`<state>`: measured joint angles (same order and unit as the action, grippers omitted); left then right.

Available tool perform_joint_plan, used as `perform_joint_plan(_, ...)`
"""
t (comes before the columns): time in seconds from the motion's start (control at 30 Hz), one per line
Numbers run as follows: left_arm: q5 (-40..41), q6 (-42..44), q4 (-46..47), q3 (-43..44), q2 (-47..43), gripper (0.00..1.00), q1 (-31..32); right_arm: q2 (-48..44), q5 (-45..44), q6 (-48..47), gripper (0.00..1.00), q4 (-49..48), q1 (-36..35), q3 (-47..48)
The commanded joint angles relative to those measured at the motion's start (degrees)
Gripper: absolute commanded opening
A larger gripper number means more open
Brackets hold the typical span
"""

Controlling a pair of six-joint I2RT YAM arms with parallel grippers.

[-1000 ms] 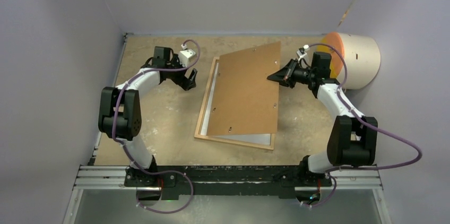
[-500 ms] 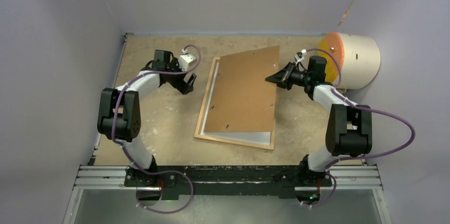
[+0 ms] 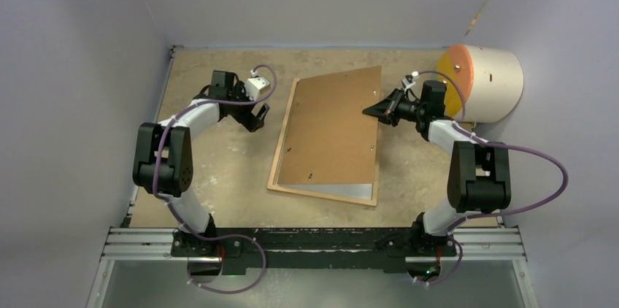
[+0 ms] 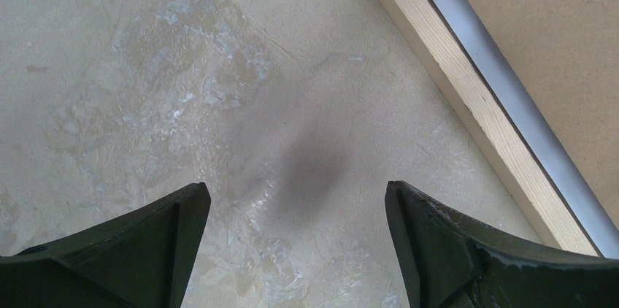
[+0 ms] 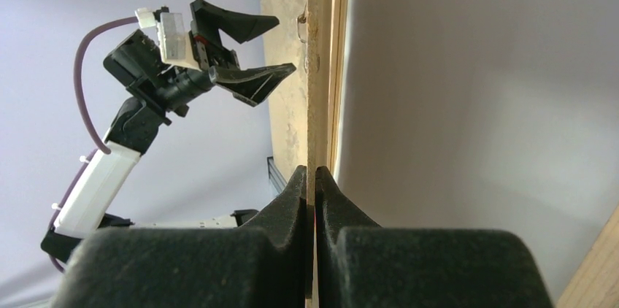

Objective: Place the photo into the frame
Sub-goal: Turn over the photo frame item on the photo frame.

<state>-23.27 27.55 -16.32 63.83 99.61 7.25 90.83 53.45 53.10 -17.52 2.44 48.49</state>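
The frame (image 3: 279, 153) of light-orange wood strips lies flat mid-table; one strip shows in the left wrist view (image 4: 467, 107). A plain brown backing board (image 3: 332, 129) covers most of it, slightly askew. My right gripper (image 3: 367, 112) is shut on the board's right edge, seen edge-on between the pads (image 5: 314, 171). A pale grey sheet (image 3: 343, 190) shows inside the frame beyond the board's near edge; I cannot tell if it is the photo, whose printed side is hidden. My left gripper (image 3: 257, 114) is open and empty over bare table, left of the frame (image 4: 298, 195).
A big cream cylinder with an orange end (image 3: 489, 82) lies at the back right, close behind my right arm. Grey walls close in the table on three sides. A metal rail (image 3: 314, 242) runs along the near edge.
My right gripper has moved slightly lower with the backing board, which is still slightly askew over the frame. The left gripper has barely moved.
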Motion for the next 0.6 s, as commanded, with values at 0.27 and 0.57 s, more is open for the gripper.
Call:
perform_joint_plan(0.27, 1.2, 1.5, 1.3, -0.9, -3.1, 0.96, -0.2, 2.0, 3.3, 0.1, 0.00, -2.6, -1.1, 0.0)
perform_joint_plan(0.57, 1.5, 2.1, 1.0, -1.4, -3.5, 0.96, -0.2, 3.1, 4.2, -0.5, 0.00, -2.0, -1.1, 0.8)
